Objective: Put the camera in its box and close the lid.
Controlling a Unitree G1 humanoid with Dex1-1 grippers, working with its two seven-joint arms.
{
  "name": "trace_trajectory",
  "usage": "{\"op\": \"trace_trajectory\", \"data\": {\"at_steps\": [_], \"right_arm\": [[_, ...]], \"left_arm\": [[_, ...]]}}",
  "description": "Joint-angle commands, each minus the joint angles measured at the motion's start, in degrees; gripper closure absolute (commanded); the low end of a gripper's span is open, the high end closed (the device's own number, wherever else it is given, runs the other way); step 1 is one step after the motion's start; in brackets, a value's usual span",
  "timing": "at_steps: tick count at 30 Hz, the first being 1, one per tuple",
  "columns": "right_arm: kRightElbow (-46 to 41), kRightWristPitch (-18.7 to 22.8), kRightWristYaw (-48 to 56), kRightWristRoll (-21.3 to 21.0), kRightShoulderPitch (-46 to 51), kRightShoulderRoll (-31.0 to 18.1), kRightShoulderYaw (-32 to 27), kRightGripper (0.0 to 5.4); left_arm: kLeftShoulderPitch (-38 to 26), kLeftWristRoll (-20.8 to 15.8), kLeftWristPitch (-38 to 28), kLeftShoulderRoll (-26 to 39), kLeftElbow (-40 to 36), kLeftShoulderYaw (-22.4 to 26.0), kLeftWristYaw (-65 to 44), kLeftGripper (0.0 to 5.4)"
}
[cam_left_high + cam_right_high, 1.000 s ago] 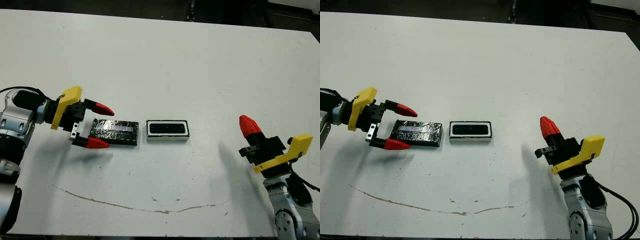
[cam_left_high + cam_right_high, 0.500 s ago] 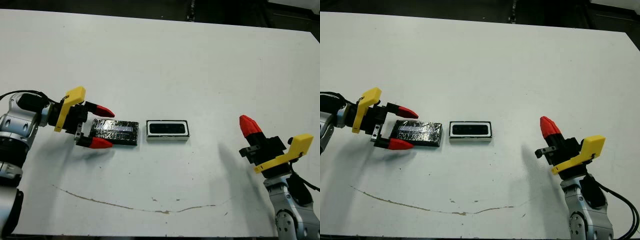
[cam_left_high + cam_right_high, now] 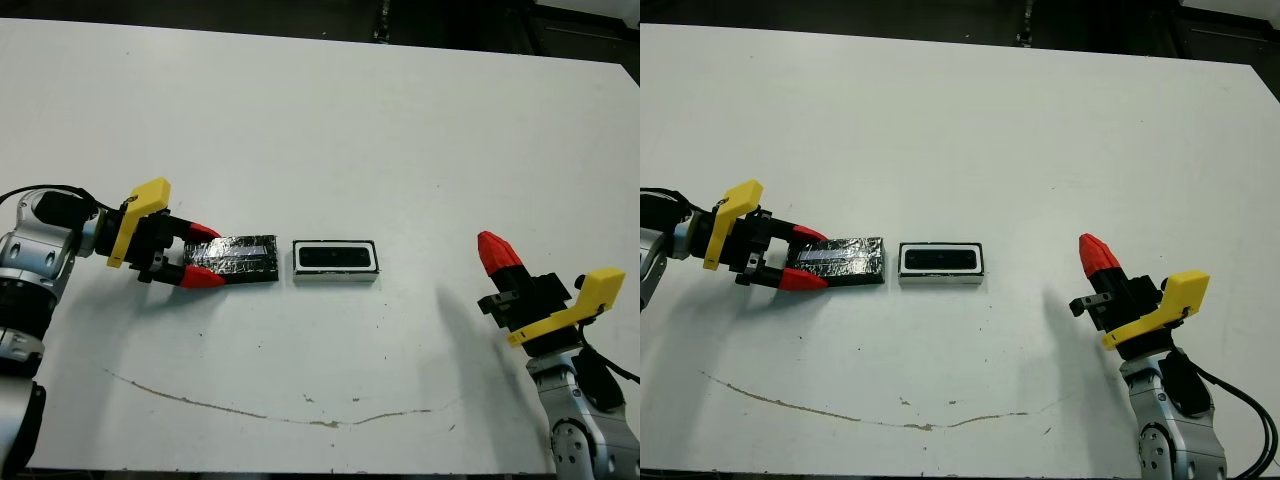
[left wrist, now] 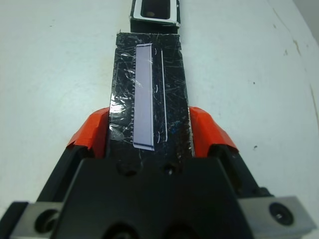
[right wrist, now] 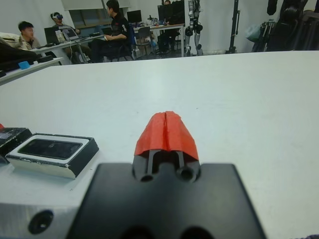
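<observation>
Left pincer (image 4: 148, 130) closing on flat, foil-flecked black lid (image 4: 148, 94); right pincer (image 5: 166, 132) closed, empty.

White table (image 3: 330, 120) with a thin brown curved streak (image 3: 250, 412), black lid (image 4: 148, 94) with silvery foil markings and a pale lilac stripe, box (image 3: 336, 260) white-sided with dark rim, black camera (image 5: 50, 148) inside, red fingertips (image 4: 92, 133), yellow wrist brackets (image 3: 135, 215)
</observation>
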Motion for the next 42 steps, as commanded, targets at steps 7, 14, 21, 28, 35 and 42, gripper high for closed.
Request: {"op": "trace_trajectory", "data": {"at_steps": [7,14,21,28,35,42], "right_arm": [[-0.3,0.5,-0.2,-0.3,0.6,-0.9,-0.3,5.40],[0.2,0.4,0.0,0.1,0.5,-0.8,-0.3,5.40],[-0.2,0.9,-0.3,0.0,0.7,-0.9,-0.2,5.40],[0.1,0.2,-0.1,-0.3,0.6,-0.8,0.0,5.40],[-0.3,0.8,-0.2,-0.2,0.7,-1.0,0.0,5.40],[-0.3,0.5,0.0,-0.6,0.7,-1.2,0.1,5.40]], "left_arm": [[2.1,-3.3,4.4,-1.6,1.0,4.3,2.2,2.22],[2.5,-5.1,5.6,-2.6,0.7,5.8,2.1,2.22],[1.8,-4.7,4.9,-3.4,0.3,5.0,0.5,2.22],[-0.1,-4.0,4.6,-5.3,0.7,3.4,-0.7,2.22],[-1.6,-3.2,3.1,-7.6,2.3,1.8,-1.0,2.22],[-2.6,-2.4,3.1,-9.8,3.9,0.4,-1.3,2.22]]}}
